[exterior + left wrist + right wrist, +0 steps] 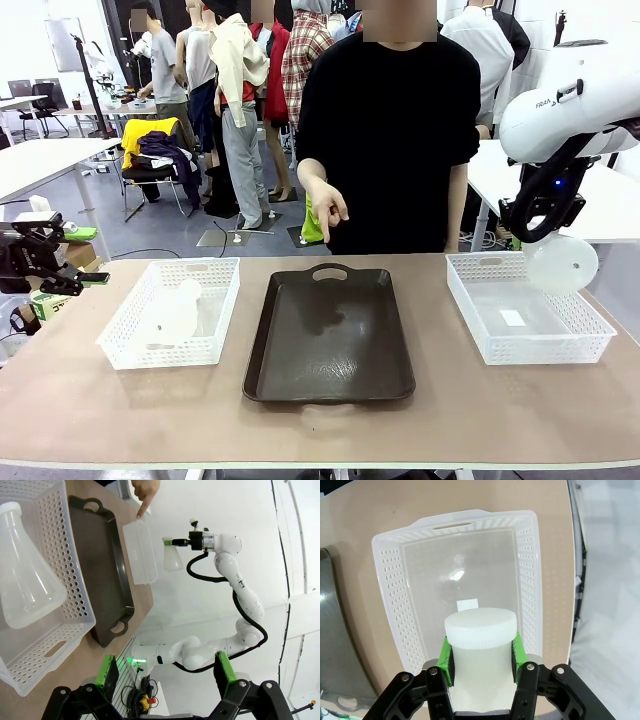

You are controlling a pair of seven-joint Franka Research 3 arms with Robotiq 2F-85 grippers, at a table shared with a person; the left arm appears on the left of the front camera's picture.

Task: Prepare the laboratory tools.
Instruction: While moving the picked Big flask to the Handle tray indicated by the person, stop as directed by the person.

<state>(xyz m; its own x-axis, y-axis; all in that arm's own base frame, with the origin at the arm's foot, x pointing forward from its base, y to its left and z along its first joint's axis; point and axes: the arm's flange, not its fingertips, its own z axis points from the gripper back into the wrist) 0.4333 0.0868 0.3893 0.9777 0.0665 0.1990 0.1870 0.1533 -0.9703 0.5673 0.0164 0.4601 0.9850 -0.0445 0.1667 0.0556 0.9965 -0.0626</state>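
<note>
Dark brown tray (330, 350), white perforated basket (160, 352), translucent white flask (560, 263)

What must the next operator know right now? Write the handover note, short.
Left gripper: open, empty, left of the left basket.
Right gripper: shut on the neck of one flask, held in the air above the right basket.
Other flask: lying in the left basket.
Done: one flask picked up.
Left: the tray holds nothing; both flasks probably go there.
</note>
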